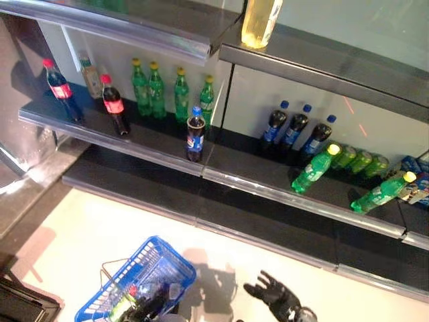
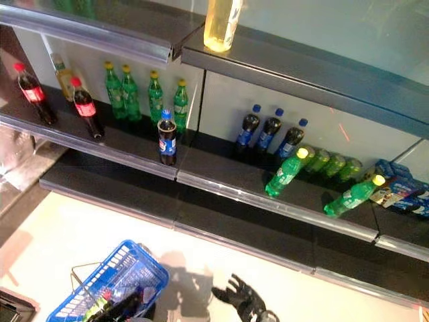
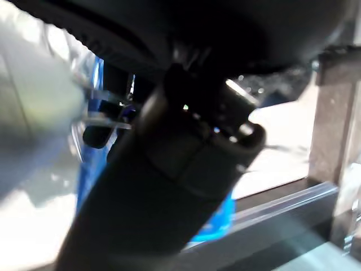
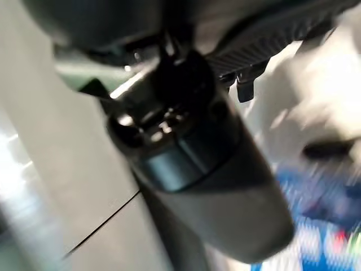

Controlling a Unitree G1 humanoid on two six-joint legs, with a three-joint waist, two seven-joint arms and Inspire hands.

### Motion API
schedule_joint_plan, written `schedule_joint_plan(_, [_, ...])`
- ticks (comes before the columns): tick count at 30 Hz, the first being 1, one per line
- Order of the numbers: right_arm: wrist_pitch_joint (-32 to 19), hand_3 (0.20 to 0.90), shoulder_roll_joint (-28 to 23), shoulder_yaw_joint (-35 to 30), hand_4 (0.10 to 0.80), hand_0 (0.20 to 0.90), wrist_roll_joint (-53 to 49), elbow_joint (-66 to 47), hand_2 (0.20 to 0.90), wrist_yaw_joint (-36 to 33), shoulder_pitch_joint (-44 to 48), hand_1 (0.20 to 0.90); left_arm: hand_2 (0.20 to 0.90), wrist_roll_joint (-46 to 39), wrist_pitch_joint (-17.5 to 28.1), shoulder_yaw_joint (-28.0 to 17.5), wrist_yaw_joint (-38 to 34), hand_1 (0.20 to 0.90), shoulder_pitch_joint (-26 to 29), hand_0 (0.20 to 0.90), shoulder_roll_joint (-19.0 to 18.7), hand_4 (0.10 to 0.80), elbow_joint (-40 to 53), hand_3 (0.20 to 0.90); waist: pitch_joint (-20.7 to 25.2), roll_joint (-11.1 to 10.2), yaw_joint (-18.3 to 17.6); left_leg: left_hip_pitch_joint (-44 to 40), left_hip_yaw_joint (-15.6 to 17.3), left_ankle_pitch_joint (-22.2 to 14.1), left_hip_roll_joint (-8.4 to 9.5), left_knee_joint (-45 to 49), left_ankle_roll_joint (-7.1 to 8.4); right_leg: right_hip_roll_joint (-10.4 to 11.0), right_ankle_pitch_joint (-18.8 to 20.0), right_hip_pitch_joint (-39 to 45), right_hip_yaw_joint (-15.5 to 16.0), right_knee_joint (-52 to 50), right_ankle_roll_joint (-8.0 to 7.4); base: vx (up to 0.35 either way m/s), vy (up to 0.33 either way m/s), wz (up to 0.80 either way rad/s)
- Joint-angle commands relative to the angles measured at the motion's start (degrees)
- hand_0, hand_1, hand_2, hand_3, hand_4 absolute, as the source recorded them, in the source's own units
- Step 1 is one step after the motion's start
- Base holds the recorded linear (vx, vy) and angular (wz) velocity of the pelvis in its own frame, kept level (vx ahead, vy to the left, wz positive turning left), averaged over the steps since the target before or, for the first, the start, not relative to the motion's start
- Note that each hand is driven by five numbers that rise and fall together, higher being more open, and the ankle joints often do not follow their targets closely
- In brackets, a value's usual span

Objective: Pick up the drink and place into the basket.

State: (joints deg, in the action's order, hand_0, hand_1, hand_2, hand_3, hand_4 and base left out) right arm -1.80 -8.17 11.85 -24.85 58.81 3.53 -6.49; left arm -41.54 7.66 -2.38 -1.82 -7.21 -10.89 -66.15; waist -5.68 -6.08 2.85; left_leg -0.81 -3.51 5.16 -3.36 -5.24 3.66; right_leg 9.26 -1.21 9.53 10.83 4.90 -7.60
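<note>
**A:** Fingers first: the right hand (image 1: 276, 296) sat at the bottom edge, right of centre, fingers spread and relaxed, holding nothing at all.

**B:** And the left hand (image 1: 149, 307)? Lower left, down by the handle of the blue basket (image 1: 161, 263), but its fingers were hidden. Couldn't say whether they were curled round the wire or not.

**A:** The basket already had a few items showing at its near end. Now, the drink: my pick was the blue-capped cola bottle (image 1: 195, 135), standing alone at the front lip of the middle shelf (image 1: 164, 154), centre of the frame.

**B:** Well clear of the green bottles (image 1: 167, 89) behind it, so room for fingers either side.

**A:** Looked full, so I'd judge it fairly heavy for its size. Smooth plastic with a glossy label, likely slippery, and tall enough to tip if nudged at the cap.

**B:** Best grip was around the mid-body at the label, thumb opposite fingers. Not the neck.

**A:** Two green bottles (image 1: 312, 169) stood over at right, a trickier grab.
</note>
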Motion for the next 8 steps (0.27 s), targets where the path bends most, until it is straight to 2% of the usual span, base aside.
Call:
schedule_joint_plan(1, [-2.33, 0.9, -3.32, -0.25, 0.8, 0.9, 5.66, 2.34, 0.9, -3.39, 1.68, 0.9, 0.3, 3.88, 10.15, 2.8, 5.6, 0.3, 4.44, 0.3, 0.14, 0.1, 3.33, 0.2, 2.73, 4.44, 1.24, -1.91, 4.81, -2.37, -2.31, 0.24, 1.68, 1.03, 3.4, -2.34, 2.53, -0.79, -0.57, 0.0, 0.0, 0.0])
schedule_joint_plan(8, [0.1, 0.9, -2.85, -1.21, 0.8, 0.9, 5.15, 10.29, 0.9, -3.78, 3.5, 0.9, 0.3, 2.09, 10.55, 5.31, 6.14, 0.3, 5.34, 0.3, 0.61, 0.1, 3.49, 0.2, 2.03, 5.18, 2.0, -1.75, 4.04, -2.31, -1.98, 0.24, 1.4, 0.92, 3.13, -2.29, 2.92, -1.09, -0.32, -0.001, 0.003, 0.0])
